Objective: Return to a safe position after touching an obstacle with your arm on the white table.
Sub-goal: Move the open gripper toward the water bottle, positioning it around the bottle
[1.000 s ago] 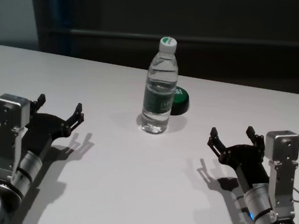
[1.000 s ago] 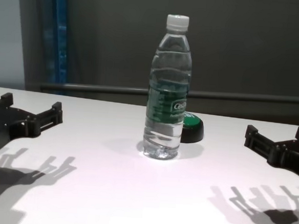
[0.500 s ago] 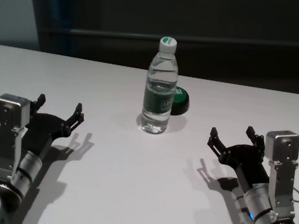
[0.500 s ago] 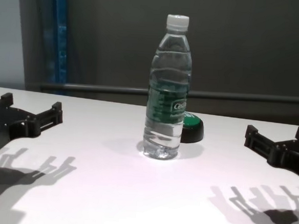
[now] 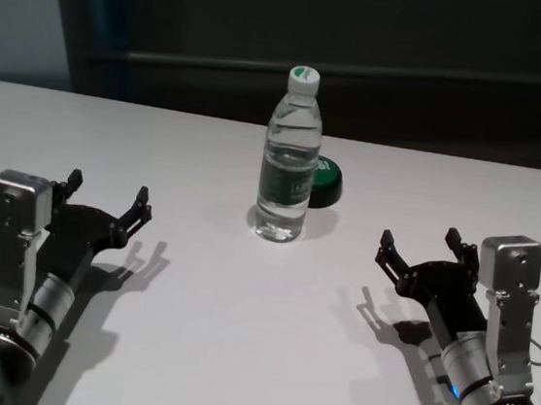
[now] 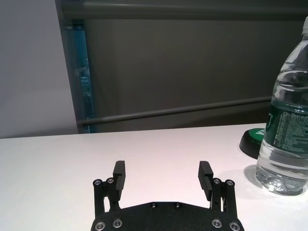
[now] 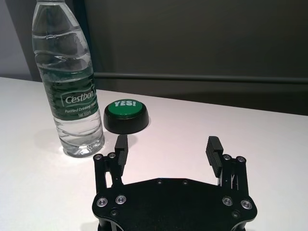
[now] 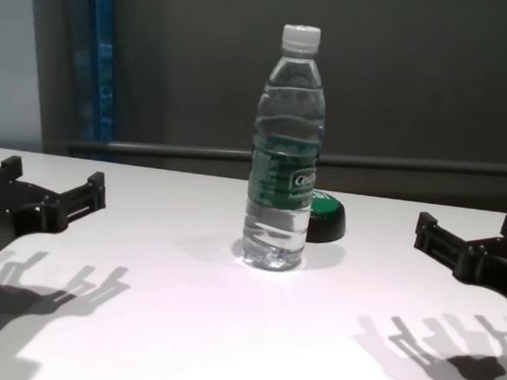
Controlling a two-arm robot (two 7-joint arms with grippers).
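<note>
The obstacle, a tall clear water bottle [image 5: 289, 156] [image 8: 285, 153] with a white cap and green label, stands upright near the middle of the white table [image 5: 234, 355]. Well to its left, low over the table, my left gripper [image 5: 107, 194] [image 6: 163, 175] is open and holds nothing; the bottle [image 6: 288, 125] shows off to one side in its wrist view. On the other side my right gripper [image 5: 418, 243] [image 7: 167, 148] is also open and empty, apart from the bottle [image 7: 68, 82]. Neither arm touches the bottle.
A low round green button [image 5: 324, 182] [image 7: 126, 114] on a black base, marked YES!, sits just behind and right of the bottle. The table's far edge meets a dark wall with a horizontal rail [image 8: 412, 165]. A blue upright [image 8: 99, 57] stands at the back left.
The left arm has shifted very slightly. The bottle, the button and the right arm have stayed where they were.
</note>
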